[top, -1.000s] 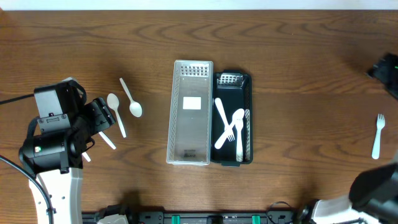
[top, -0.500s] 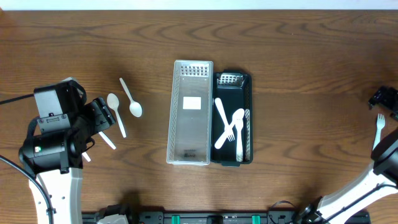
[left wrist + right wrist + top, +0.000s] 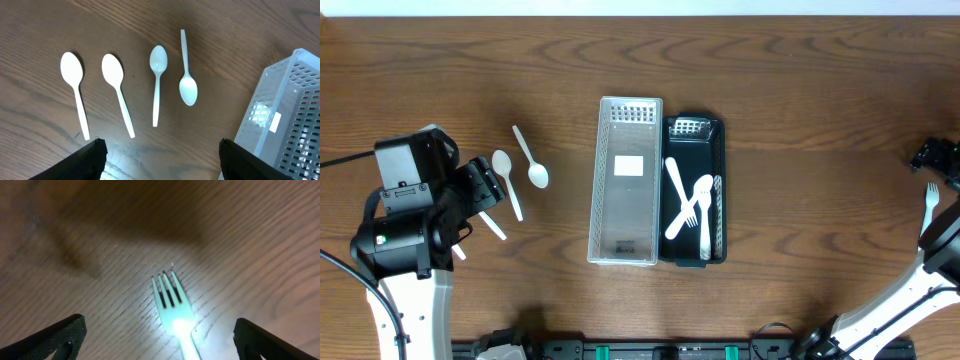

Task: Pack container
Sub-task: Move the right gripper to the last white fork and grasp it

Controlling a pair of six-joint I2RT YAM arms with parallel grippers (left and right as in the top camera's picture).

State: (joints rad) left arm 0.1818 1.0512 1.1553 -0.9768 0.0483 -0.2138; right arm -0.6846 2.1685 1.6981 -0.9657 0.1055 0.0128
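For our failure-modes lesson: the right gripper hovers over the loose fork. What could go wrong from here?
The fork lies flat on the table, so the open right gripper may skid it instead of pinching it. The black tray already holds crossed cutlery; a dropped fork could land askew.

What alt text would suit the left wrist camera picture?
Four white plastic spoons lie side by side, none touching, on a dark wooden table. A clear perforated basket sits at the right edge, and the open left end effector shows two black fingers at the bottom.
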